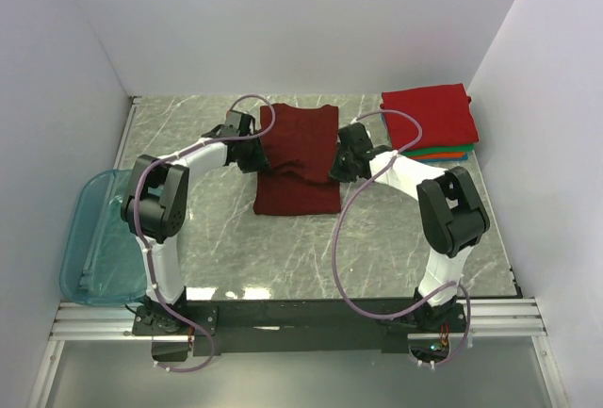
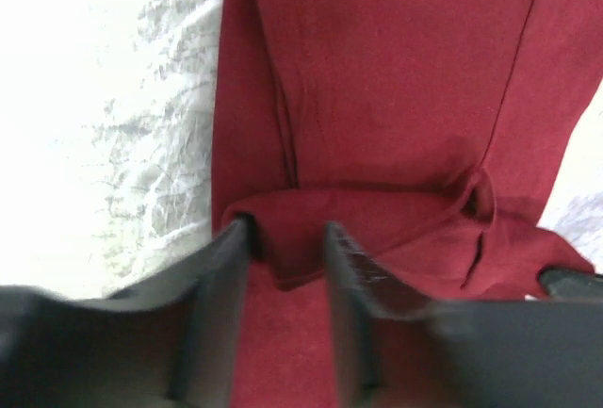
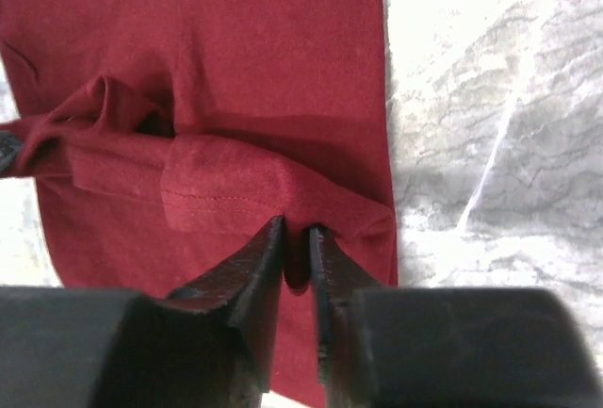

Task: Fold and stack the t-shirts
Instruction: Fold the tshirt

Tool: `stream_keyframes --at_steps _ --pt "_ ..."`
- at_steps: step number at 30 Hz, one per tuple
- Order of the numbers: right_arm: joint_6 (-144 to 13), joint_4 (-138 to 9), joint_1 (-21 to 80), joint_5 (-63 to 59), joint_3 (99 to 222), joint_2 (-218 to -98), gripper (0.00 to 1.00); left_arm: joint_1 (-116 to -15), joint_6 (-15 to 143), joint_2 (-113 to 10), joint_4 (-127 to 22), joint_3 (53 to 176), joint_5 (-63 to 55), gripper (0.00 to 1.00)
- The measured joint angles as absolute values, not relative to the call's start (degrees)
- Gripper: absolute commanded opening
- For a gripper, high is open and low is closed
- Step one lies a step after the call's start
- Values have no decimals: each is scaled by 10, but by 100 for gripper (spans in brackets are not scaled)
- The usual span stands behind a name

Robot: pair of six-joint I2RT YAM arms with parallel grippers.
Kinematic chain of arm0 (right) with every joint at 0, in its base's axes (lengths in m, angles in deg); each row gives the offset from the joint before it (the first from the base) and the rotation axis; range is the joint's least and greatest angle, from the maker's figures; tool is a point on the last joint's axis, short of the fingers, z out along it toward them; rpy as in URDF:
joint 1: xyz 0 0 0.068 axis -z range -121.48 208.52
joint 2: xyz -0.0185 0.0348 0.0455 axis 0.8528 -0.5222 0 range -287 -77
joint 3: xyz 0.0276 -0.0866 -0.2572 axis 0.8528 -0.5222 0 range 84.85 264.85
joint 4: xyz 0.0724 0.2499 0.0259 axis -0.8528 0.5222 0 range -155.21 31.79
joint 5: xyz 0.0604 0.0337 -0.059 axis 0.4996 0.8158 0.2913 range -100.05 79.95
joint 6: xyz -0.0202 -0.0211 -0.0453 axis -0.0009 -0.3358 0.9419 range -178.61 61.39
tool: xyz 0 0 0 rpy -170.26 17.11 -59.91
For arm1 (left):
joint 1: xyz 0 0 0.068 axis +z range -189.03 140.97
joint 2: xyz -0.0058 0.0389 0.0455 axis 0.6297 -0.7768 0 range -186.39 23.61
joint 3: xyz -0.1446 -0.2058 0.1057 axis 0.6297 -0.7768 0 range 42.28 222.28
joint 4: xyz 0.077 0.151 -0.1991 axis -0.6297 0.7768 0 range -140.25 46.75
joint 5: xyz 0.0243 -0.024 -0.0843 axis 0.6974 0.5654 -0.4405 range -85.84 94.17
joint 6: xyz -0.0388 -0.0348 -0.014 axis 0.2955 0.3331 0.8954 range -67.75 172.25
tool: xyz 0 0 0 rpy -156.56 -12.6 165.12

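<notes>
Your maroon t-shirt [image 1: 297,158] lies in the middle of the worktop [image 1: 283,257], toward the far side. Your left fingers [image 2: 217,304] are open around a bunched fold at its left edge. Your right fingers [image 3: 254,276] pinch the same fold at its right edge. The folded t-shirts [image 1: 429,118], red on top, are stacked at the far right corner.

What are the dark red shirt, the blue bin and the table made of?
The maroon t-shirt looks like soft matte cloth: it wrinkles and shows stitched hems. The bin seems glossy plastic: teal and see-through. The tabletop looks like veined grey marble, possibly only a print.
</notes>
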State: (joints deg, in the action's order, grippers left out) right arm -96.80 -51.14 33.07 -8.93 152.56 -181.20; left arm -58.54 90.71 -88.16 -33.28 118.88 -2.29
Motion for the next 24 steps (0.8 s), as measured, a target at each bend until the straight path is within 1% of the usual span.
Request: stream_keyframes --at_steps 1,2,3,4,5,6,7,8,9,12,16,17,24 --pt "-968 -511 331 -90 1528 -1814 36 -585 908 -883 -333 1191 -24 64" --pt "-967 -511 331 -90 1531 -1817 43 -584 904 -884 -333 1194 -26 73" --pt "-968 -511 331 -90 1535 -1819 45 -583 903 -886 -332 1198 -27 81" --pt "-967 -511 331 -90 1540 -1820 47 -582 904 -886 -332 1201 -27 92" --pt "-965 -510 331 -90 1544 -1820 51 -582 903 -886 -332 1205 -27 96" --pt "-965 -507 331 -90 1551 -1820 53 -582 905 -886 -331 1211 -27 99" --pt "-965 -506 331 -90 1558 -1820 54 -582 906 -886 -332 1214 -27 99" --pt "-965 -506 331 -91 1564 -1820 60 -581 907 -884 -335 1216 -27 100" --pt "-965 -506 331 -93 1569 -1819 61 -581 908 -882 -335 1216 -27 99" --pt "-961 -498 331 -98 1570 -1809 71 -581 909 -858 -338 1198 -24 100" --pt "-957 -491 331 -103 1557 -1783 75 -581 921 -771 -348 1120 -19 100" --pt "-957 -492 331 -103 1547 -1772 86 -581 925 -740 -356 1093 -19 99" --pt "-955 -501 327 -85 1440 -1671 89 -581 971 -535 -384 900 -8 100"
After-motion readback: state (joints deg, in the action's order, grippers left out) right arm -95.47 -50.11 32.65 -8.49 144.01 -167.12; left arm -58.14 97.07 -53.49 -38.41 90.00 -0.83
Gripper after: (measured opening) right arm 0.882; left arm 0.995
